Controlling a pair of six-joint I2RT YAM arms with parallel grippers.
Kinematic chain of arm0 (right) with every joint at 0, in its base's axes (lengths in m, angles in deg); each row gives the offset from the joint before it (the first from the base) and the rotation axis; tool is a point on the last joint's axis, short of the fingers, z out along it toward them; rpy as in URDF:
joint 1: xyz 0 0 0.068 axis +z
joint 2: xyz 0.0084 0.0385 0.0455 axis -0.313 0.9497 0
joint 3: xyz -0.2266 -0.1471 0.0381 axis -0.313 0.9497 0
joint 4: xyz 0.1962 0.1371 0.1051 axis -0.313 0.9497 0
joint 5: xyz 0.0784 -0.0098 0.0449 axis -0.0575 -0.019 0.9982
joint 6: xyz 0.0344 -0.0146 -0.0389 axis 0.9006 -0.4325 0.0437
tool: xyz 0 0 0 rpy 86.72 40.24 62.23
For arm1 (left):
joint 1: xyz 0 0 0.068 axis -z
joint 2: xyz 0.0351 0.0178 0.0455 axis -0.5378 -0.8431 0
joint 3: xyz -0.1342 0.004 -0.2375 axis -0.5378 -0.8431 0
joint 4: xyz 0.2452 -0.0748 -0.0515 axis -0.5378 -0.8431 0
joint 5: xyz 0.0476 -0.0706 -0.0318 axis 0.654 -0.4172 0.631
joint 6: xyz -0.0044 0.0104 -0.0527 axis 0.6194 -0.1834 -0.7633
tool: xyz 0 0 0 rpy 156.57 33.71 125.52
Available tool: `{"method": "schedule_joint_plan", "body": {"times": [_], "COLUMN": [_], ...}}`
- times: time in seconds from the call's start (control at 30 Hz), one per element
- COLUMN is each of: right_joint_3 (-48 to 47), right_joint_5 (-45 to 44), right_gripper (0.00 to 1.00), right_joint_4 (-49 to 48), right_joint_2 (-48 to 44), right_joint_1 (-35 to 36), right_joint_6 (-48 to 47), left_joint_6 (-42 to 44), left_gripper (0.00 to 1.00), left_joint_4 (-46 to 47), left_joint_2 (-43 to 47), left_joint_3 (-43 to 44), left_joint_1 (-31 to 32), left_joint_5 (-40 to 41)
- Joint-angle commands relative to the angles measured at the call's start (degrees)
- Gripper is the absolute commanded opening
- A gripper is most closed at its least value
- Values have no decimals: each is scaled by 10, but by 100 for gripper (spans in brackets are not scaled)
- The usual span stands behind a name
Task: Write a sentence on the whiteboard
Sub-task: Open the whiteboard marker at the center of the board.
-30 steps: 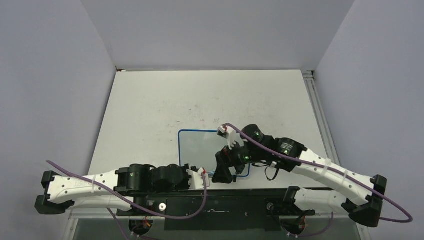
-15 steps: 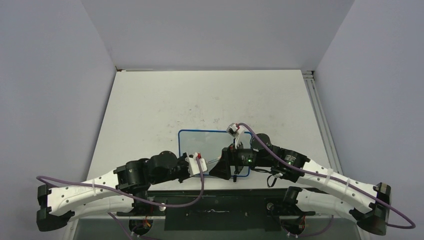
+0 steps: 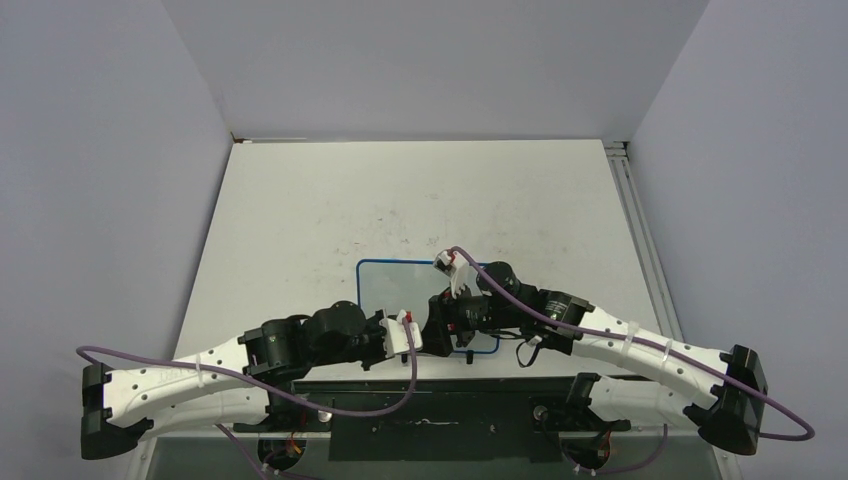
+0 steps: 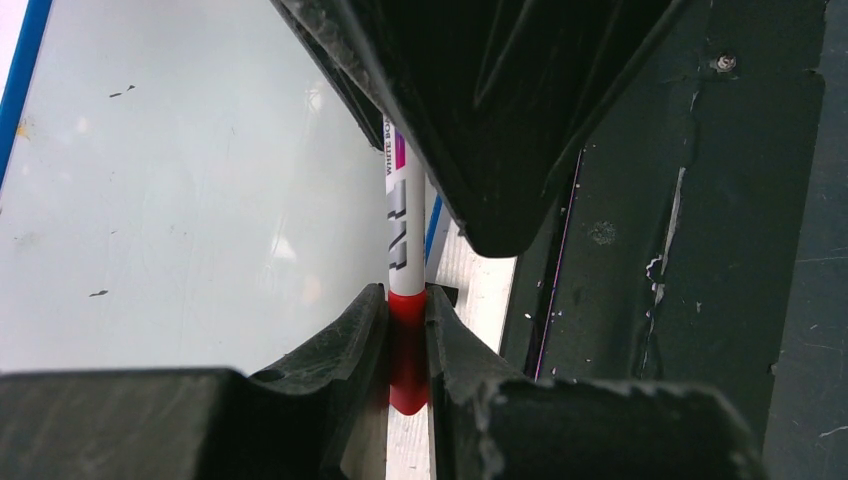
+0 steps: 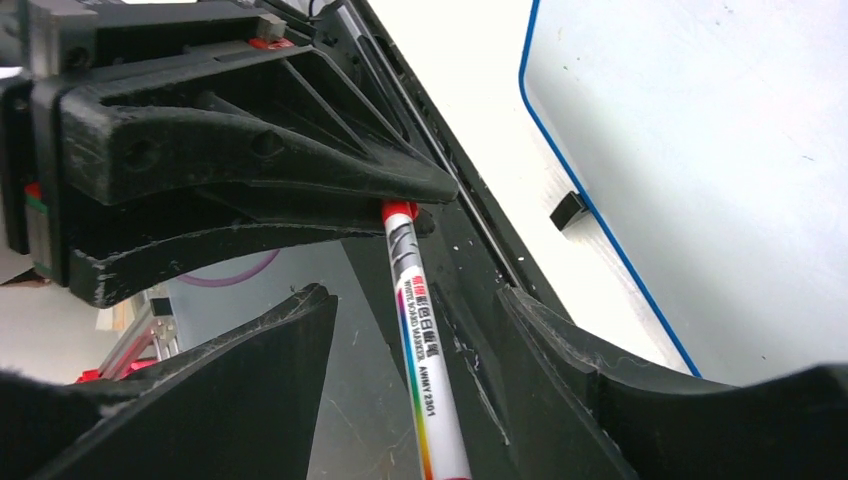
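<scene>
Contact is sitting at the cap end: my left hand (image 4: 407, 300) is clenching the red cap (image 4: 407, 350) of a marker (image 4: 404, 235), one finger pressing each side, and the white barrel is running away from it toward my right hand (image 5: 412, 300). That hand is standing spread. In its own wrist view I am seeing open gaps between the barrel and each finger, so I am reading it as released around the marker rather than gripping it, though the stretch of barrel nearest its palm is running out of frame. Just past the two hands the whiteboard (image 3: 400, 285) is lying flat on the table (image 3: 330, 190), close to the near edge in front of the arm bases, with one black clip (image 5: 568, 209) showing on its blue frame beside the marker. I am finding only a few tiny specks on the board and no strokes, so I am judging the task as barely begun. The marker is in hand but its cap is still on, and uncapping, bringing the tip down to the board and writing the whole sentence are all waiting.
</scene>
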State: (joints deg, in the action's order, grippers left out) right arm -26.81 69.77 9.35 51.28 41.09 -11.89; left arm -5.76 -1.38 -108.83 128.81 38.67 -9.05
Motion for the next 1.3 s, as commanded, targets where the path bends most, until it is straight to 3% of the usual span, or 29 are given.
{"method": "schedule_joint_plan", "body": {"times": [0.0,0.5,0.8,1.1,1.27], "right_joint_3": [-19,-8,-5,-20,-39], "right_joint_5": [23,37,24,10,61], "right_gripper": [55,36,6,5,5], "right_joint_4": [-46,-64,-64,-23,14], "right_joint_2": [-4,0,-2,-30,-50], "right_joint_1": [1,0,0,-19,-73], "right_joint_6": [-3,4,1,-30,-51], "left_joint_6": [-1,-1,-1,0,1], "left_gripper": [0,0,0,0,0], "left_joint_4": [27,27,27,24,25], "left_joint_2": [-1,-7,-4,7,13], "left_joint_3": [7,8,7,3,-1], "left_joint_1": [-2,-2,-2,-5,-13], "left_joint_5": [-10,-12,-12,-6,-7]}}
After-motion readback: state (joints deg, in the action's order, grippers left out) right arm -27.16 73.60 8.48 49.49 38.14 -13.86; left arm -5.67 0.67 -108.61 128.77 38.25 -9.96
